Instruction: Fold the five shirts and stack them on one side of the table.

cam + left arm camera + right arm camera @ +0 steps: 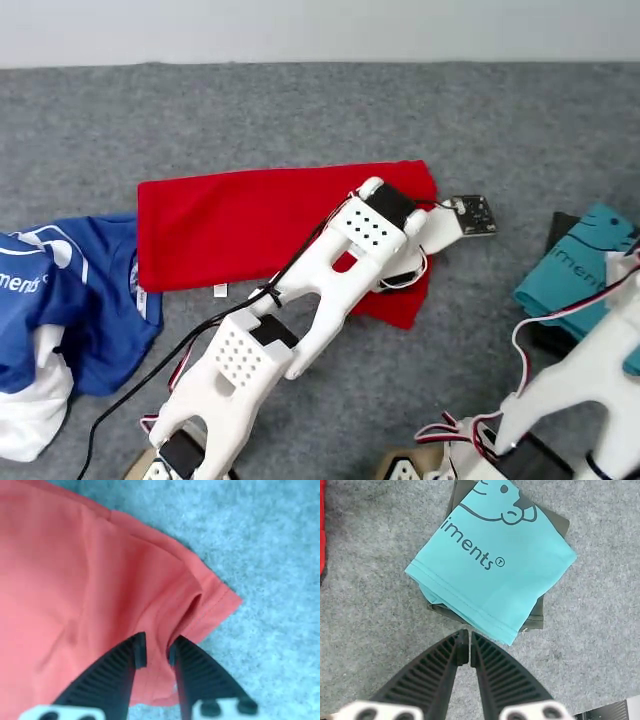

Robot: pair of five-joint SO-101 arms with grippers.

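One fold of the red shirt (75,580), on the table (300,110), is between the left gripper's part-open fingers and could be lost if dragged; the right gripper (469,647) is closed, empty, beside the teal shirt (495,565).

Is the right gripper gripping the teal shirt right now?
No, the right gripper is shut over the bare grey table, its tips just short of the teal shirt hem.

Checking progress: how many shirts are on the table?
5: red shirt in the middle, blue shirt over a white shirt at one side, teal shirt folded atop a dark shirt opposite. Others could hide underneath.
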